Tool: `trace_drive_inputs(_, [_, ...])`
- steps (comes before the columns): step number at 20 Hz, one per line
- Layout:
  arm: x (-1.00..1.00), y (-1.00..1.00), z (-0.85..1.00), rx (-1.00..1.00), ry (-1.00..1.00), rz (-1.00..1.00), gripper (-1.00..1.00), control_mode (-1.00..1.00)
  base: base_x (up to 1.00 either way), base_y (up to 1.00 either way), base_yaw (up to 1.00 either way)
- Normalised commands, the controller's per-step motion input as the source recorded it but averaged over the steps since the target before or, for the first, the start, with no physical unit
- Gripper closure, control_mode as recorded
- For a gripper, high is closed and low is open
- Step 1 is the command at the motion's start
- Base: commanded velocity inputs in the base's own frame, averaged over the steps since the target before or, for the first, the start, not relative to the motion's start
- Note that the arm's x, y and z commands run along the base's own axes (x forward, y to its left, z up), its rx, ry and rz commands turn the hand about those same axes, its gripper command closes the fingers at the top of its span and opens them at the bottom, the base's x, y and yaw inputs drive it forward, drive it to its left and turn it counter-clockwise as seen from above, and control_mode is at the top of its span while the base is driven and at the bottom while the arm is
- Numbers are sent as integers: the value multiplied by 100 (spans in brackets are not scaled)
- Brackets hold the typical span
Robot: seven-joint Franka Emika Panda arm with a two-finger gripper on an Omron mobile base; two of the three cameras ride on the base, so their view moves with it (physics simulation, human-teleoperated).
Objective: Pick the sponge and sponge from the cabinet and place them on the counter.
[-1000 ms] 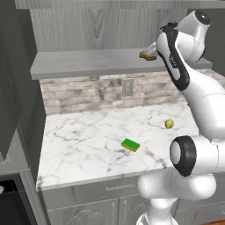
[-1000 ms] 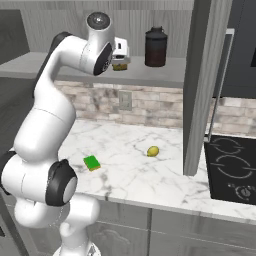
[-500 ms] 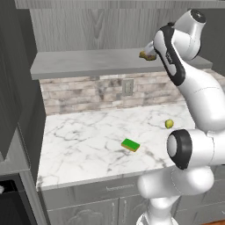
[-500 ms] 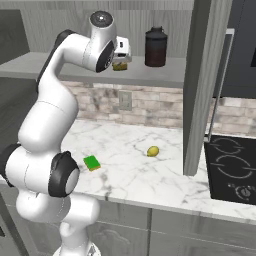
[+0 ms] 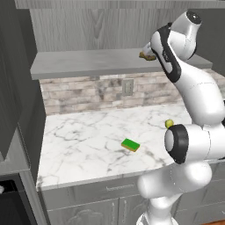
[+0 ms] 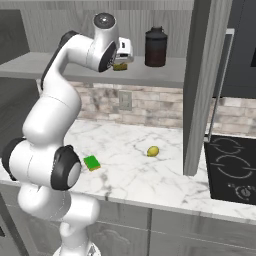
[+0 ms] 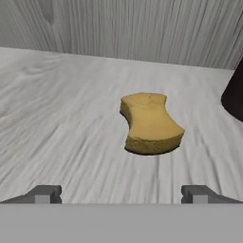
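Hand view showed the yellow-brown sponge (image 7: pixel 149 123) lying flat on the pale cabinet shelf (image 7: pixel 57 109), just right of centre, long axis running from about 11 o'clock far to 5 o'clock near, waisted in the middle, with the broader cut end facing the camera. Ahead of the gripper (image 7: pixel 121 193), apart from both fingertips (image 7: pixel 45 193), which stood wide at the lower corners with nothing between them. At 3 o'clock, a sliver of the dark canister (image 7: pixel 235 95), near the sponge but not touching. From the right base view, hand raised level with the shelf, the sponge just beyond it and the canister standing upright further right at 1 o'clock. Down on the white marble counter (image 6: pixel 150 175), the green sponge (image 6: pixel 92 162) lay flat about midway back, long axis slanting roughly 10 to 4 o'clock in the left base view, with a small yellow-green ball (image 6: pixel 153 151) well apart to its right. Black stovetop (image 6: pixel 232 170) at the far right.
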Motion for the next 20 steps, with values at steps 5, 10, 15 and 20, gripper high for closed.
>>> trace_drive_inputs(5, [33,-7,-13,-2,1,1,-100,-100,0,0,0])
trace_drive_inputs(10, [38,-11,-11,-1,3,4,-100,-100,0,0,0])
trace_drive_inputs(15, [36,-14,-14,-1,4,6,-100,-100,0,0,0])
trace_drive_inputs(20, [31,-11,-14,-2,5,5,-100,-100,0,0,0])
